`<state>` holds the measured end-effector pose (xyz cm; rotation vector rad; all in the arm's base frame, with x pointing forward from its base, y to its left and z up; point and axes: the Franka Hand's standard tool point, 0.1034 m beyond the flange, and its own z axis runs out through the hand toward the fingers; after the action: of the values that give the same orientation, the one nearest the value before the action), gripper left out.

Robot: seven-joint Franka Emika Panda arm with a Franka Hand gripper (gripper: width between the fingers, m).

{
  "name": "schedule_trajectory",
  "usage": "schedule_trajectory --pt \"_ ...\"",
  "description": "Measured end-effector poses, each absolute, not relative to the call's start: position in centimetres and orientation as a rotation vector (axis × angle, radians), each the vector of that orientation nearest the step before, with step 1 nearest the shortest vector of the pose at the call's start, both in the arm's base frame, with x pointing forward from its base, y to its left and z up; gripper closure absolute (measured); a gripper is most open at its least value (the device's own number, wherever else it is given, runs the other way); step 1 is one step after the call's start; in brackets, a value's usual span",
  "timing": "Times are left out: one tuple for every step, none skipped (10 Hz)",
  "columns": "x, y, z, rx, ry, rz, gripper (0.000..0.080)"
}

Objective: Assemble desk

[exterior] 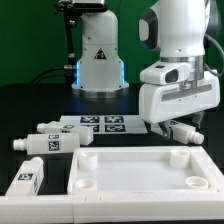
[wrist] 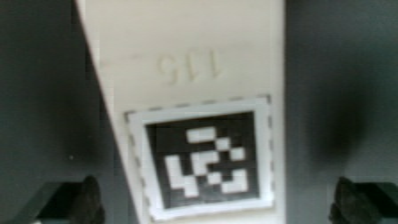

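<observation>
Gripper [exterior: 180, 122] [wrist: 217, 205]: jaws spread wide, clamped on nothing, low at the exterior view's right, just behind the tabletop [exterior: 140, 172]. Between its dark fingertips [wrist: 71, 203] I see the fourth leg [wrist: 187, 90], tag face up, a gap on either side. I list the rear leg [exterior: 55, 126], middle leg [exterior: 42, 144] and front leg [exterior: 26, 181] at the exterior view's left, well apart from it, nearer the camera than the marker board [exterior: 100, 122].

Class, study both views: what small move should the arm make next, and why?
Probably lower straight down, then close on the leg. The gripper is open, and the wrist view shows the tagged leg centred between its fingers, touching neither, so it looks aligned but not yet gripped.
</observation>
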<state>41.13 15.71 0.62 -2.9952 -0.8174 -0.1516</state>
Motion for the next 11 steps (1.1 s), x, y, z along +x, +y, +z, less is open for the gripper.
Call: schedule_trajectory --pt "41.1 15.7 0.6 -2.995 -0.818 -0.15 0.026" --pt "41.1 15.6 0.6 -2.989 -0.845 -0.15 0.0394" --pt "41.1 15.6 0.6 -2.984 -0.865 -0.15 0.0394" --pt "41.1 15.7 0.6 -2.967 -0.928 -0.15 0.0517" --pt "41.2 16.2 1.0 -2.906 -1.117 -0.146 0.0517" --pt "41.4 16.5 1.4 -2.803 -1.373 -0.127 0.0517" --pt "41.6 17.2 1.7 -2.69 -1.601 -0.106 0.0517" --pt "41.9 17.6 1.4 -2.543 -1.845 -0.074 0.0517" --pt "42.0 17.5 1.3 -2.51 -1.895 -0.072 0.0517" --pt "41.9 17.3 1.2 -2.455 -1.971 -0.068 0.0517" --pt "41.9 17.3 1.2 -2.426 -2.01 -0.066 0.0515"
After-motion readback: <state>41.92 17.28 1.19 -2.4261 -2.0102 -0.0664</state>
